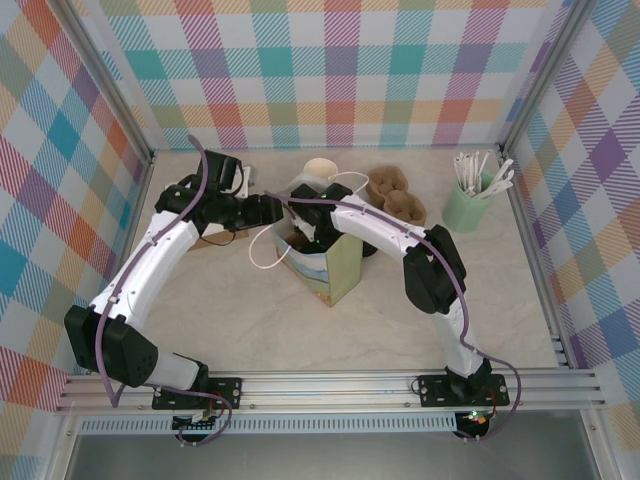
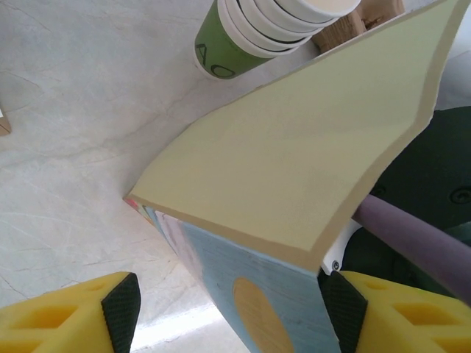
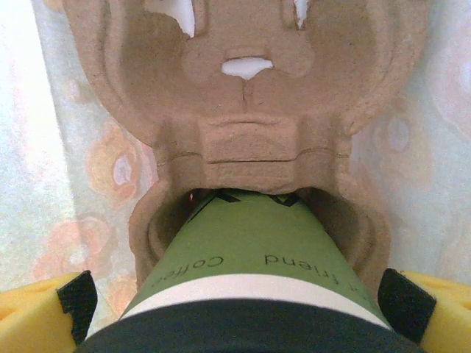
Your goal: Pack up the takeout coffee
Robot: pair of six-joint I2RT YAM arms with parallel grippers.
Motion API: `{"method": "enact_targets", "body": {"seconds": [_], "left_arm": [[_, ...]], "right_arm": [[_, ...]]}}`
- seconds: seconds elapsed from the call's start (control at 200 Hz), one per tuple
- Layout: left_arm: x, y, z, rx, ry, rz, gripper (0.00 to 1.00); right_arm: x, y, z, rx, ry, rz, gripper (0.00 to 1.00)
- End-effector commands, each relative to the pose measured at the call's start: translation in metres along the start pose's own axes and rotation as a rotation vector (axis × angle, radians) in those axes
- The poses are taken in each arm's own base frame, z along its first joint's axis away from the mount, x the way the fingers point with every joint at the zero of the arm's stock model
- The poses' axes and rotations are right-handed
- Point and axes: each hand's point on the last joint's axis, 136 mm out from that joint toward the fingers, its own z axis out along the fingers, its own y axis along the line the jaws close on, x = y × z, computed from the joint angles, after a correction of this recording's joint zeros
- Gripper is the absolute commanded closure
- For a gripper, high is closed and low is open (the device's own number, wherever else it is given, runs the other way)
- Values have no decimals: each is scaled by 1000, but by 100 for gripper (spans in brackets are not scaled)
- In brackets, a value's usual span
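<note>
The takeout coffee [image 3: 250,254], a dark green cup with a cream rim and black lid, stands with its base in a well of a brown pulp carrier [image 3: 250,95] inside the paper bag [image 1: 335,272]. My right gripper [image 3: 239,305] is open around the cup just under the lid, and reaches down into the bag [image 1: 318,240]. My left gripper [image 2: 232,312] is open, straddling the bag's upper corner [image 2: 294,162]. Its right pad [image 2: 342,309] is against the bag's edge and its left pad [image 2: 121,312] stands clear. In the top view the left gripper [image 1: 268,212] sits at the bag's left side.
A stack of nested cream-rimmed cups [image 1: 318,172] stands behind the bag, also in the left wrist view [image 2: 250,37]. Brown pulp carriers [image 1: 395,195] lie to its right. A mint-green pot of white sticks [image 1: 468,205] is at the back right. The bag's white handles [image 1: 268,250] hang loose.
</note>
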Motion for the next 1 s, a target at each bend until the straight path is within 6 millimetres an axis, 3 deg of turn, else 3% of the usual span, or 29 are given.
{"method": "enact_targets", "body": {"seconds": [0.0,0.235,0.55,0.995], "left_arm": [[-7,-11,-21,28,-38,19,29],[-1,-12,-38,28,-51,25,25],[19,-8,-40,40,-15,56,22],[27,-8,-74,49,-123,95,18]], "right_arm": [[-4,3,-27,-29,-52,13,0],[-5,4,-26,-56,-46,23,0],[-9,8,-36,-84,-66,32,0],[-9,5,-51,-59,-75,31,0]]}}
